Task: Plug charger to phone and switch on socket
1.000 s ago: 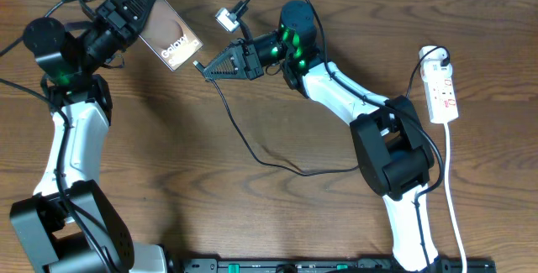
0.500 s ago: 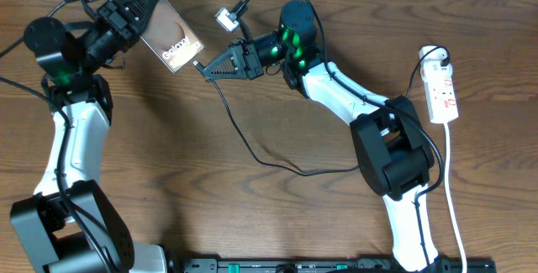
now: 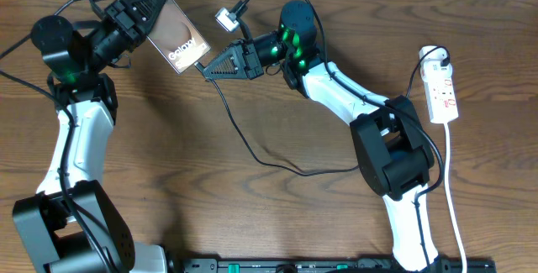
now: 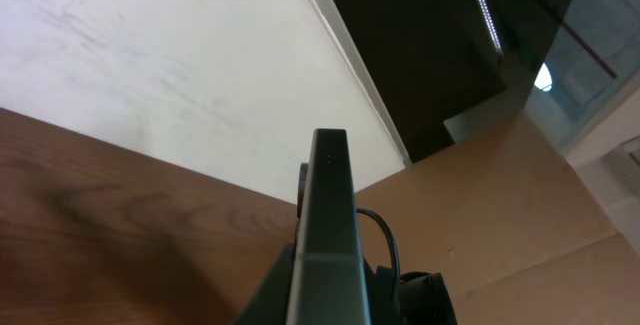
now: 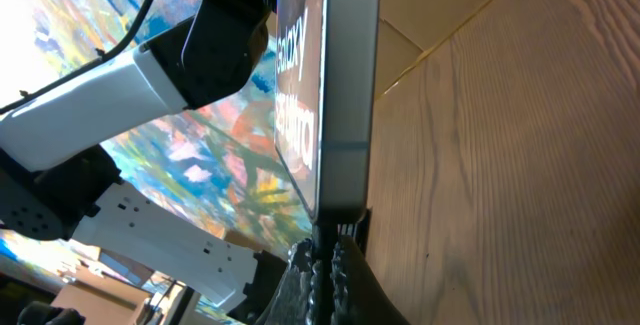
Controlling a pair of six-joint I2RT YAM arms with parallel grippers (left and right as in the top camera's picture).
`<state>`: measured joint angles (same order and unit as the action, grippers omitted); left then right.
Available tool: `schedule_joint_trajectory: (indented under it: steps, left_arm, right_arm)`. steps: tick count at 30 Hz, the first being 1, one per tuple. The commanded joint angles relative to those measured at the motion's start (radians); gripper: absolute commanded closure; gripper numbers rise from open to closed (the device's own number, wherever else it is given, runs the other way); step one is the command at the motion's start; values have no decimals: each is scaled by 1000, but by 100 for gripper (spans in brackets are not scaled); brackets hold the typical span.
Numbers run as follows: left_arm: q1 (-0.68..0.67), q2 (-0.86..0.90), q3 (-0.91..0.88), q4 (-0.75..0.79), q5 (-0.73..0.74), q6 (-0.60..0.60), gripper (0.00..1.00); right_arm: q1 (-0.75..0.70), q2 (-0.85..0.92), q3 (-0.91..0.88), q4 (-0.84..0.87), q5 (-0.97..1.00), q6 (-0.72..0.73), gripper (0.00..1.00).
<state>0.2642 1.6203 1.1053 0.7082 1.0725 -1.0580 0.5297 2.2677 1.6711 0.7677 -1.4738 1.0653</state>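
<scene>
**Plug tip is pushing at the phone's bottom edge**

The left claw (image 3: 145,8) is squeezing the phone (image 3: 178,39) tight by its top end. It is holding the phone up off the table (image 3: 252,223), tilted, near the far left corner. Just to the right, the right claw (image 3: 205,68) is pinched shut on the charger (image 3: 244,143), right at its little plug tip. In the right wrist view the tip is touching the phone's bottom edge, but I cannot tell if it is in the hole. The thin black wire is lying in a loop across the table. Far to the right, the socket (image 3: 442,88) is lying flat, well apart from both claws.

If the tip is sitting a bit crooked, a push could bend it. It could also shove the phone loose, because only one end is being held. The trailing wire could tug the plug sideways too.

The table is brown wood with long lines in it. Behind it a white wall (image 4: 150,55) and brown cardboard (image 4: 520,215) are showing.
</scene>
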Motion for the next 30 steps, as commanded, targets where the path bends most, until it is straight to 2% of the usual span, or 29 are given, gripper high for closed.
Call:
schedule_joint_trajectory:
  steps: [1, 16, 30]
  left_arm:
    - [0, -19, 11, 16, -14, 17, 93]
    - [6, -19, 11, 42, -37, 26, 93]
    - [10, -19, 11, 42, 16, 24, 93]
  right_arm:
    - [2, 9, 1, 3, -3, 4, 99]
    - [2, 9, 1, 3, -11, 4, 99]
    - [-5, 9, 1, 3, -5, 4, 99]
